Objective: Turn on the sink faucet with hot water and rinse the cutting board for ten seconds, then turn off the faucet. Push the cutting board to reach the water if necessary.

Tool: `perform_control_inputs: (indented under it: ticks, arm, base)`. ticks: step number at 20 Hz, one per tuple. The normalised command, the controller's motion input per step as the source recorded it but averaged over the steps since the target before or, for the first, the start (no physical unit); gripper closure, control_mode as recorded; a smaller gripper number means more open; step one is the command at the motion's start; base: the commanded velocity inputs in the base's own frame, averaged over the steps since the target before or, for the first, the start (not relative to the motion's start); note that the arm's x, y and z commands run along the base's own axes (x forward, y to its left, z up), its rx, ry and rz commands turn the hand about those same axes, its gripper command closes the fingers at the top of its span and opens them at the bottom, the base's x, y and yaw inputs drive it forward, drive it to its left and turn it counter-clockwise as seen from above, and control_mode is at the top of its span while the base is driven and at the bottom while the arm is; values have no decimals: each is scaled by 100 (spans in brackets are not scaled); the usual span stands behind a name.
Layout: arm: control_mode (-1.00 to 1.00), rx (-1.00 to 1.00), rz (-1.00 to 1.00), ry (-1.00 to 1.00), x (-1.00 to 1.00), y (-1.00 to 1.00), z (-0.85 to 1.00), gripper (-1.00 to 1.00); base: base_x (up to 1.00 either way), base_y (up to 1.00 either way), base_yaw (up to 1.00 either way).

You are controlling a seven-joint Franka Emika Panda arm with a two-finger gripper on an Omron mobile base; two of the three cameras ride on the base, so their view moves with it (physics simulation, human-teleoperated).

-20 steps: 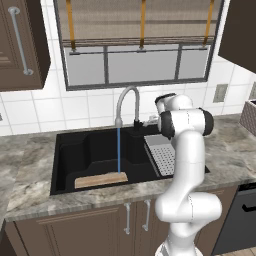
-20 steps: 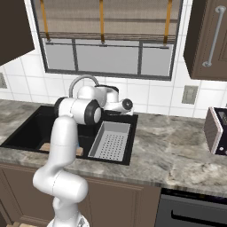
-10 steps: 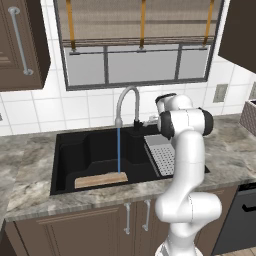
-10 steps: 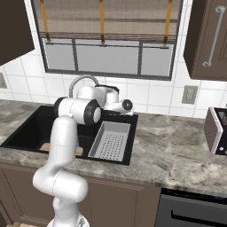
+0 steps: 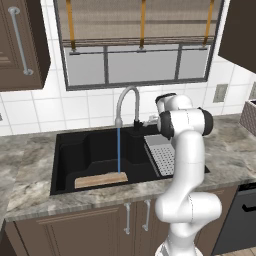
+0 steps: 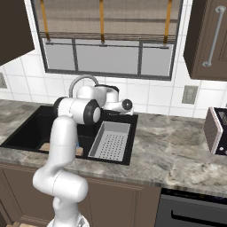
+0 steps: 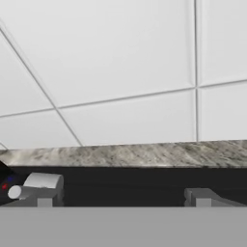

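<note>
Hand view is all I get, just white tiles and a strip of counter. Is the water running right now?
Observer: Yes, a thin blue water stream falls from the sink faucet into the sink.
Operator: Does it hit the cutting board?
Observer: It lands at the right end of the cutting board, which lies along the basin's front wall.
Operator: What's beside the basin?
Observer: A grey perforated drainer tray sits on its right.

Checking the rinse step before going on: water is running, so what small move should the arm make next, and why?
Probably none yet: hold by the sink faucet. The water falls straight onto the right end of the cutting board in the sink, so no push seems needed. Afterwards, ease the end effector to the lever.
</note>
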Motion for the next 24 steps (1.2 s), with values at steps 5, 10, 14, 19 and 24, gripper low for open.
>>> perform_control_inputs:
  ticks: [5, 10, 14, 19, 24]
  arm:
    - [-100, 0, 0, 0, 2, 0, 0, -100]
    - [-100, 0, 0, 0, 0, 0, 0, -100]
    - [-100, 0, 0, 0, 0, 0, 0, -100]
    - [-100, 0, 0, 0, 5, -3, 0, -100]
    - [-100, 0, 0, 0, 7, 0, 0, -100]
  base:
    - [0, 0, 0]
    - [0, 0, 0]
    - [0, 0, 0]
    - [0, 0, 0]
    - [0, 0, 0]
